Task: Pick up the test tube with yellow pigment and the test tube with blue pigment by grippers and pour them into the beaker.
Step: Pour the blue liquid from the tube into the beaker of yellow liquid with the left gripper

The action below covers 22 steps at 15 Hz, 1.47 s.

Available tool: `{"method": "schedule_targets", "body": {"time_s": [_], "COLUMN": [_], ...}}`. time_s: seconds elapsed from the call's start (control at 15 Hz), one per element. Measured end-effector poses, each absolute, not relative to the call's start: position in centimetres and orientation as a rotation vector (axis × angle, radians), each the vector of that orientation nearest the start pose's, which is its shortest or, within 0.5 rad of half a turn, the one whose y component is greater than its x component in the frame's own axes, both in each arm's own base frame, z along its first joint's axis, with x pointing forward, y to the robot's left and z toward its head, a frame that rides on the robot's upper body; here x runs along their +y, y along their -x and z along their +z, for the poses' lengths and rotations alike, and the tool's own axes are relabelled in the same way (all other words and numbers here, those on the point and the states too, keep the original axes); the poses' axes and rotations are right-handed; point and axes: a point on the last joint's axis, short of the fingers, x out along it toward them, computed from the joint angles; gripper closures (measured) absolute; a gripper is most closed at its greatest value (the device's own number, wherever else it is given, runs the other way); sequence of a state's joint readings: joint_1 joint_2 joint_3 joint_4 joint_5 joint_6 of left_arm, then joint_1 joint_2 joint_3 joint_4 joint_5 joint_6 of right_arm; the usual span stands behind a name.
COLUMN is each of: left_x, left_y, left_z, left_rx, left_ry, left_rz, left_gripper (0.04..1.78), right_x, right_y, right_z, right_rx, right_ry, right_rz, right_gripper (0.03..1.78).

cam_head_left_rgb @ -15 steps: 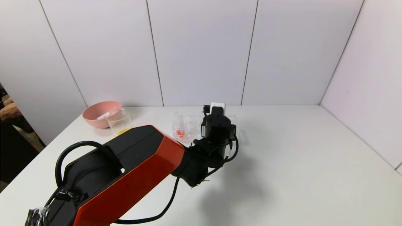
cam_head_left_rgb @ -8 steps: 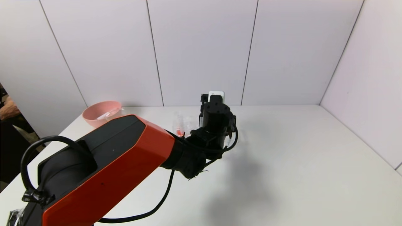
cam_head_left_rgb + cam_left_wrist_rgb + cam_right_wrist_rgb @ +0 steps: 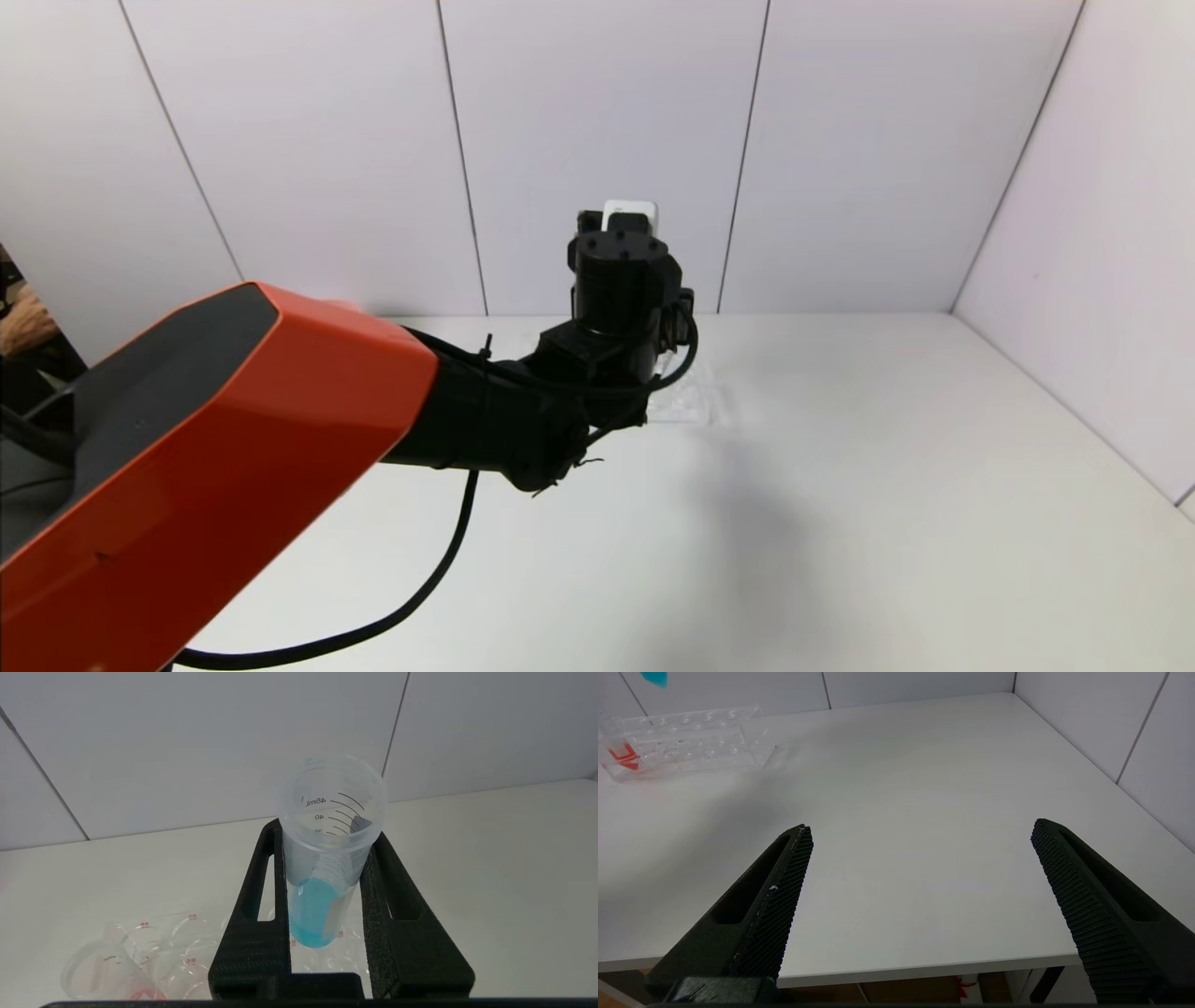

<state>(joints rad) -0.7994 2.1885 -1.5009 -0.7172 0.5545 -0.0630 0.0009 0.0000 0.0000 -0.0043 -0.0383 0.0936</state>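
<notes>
Now my left gripper (image 3: 327,896), clamped on the test tube with blue pigment (image 3: 322,868), has lifted it clear above the rack (image 3: 154,947); next comes carrying it to the beaker, hidden behind my arm.

Clear tube (image 3: 327,858) with blue liquid and black markings; black fingers (image 3: 252,914); orange-red arm (image 3: 233,448); white table (image 3: 887,485); clear rack (image 3: 682,742).

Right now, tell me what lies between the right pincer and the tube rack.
Only bare white table, by the right wrist view. The open right pincer hovers at the near edge; the tube rack sits farther off.
</notes>
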Motion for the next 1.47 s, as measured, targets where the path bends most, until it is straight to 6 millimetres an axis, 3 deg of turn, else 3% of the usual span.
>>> {"method": "schedule_targets", "body": {"time_s": [0.27,0.47,0.93,1.27,1.47], "left_x": [-30.7,-27.9,-15.6,-7.8,-4.3], "left_y": [-31.0,-30.5,-33.1,-34.2,-34.4], "left_z": [22.6,25.0,27.8,27.5,26.8], "left_rx": [-0.017,0.004,0.050,0.070,0.091], "left_ry": [0.081,0.065,0.055,0.058,0.063], "left_rz": [-0.258,-0.244,-0.155,-0.071,-0.045], "left_gripper": [1.37,1.37,1.37,1.37,1.37], "right_x": [-0.1,-0.1,-0.1,-0.1,-0.1], "right_y": [2.3,2.3,2.3,2.3,2.3], "right_z": [7.6,7.6,7.6,7.6,7.6], "right_rx": [-0.006,-0.006,-0.006,-0.006,-0.006], "right_ry": [-0.093,-0.094,-0.094,-0.093,-0.094], "right_rz": [-0.037,-0.037,-0.038,-0.037,-0.037], "right_gripper": [0.10,0.10,0.10,0.10,0.10]}}
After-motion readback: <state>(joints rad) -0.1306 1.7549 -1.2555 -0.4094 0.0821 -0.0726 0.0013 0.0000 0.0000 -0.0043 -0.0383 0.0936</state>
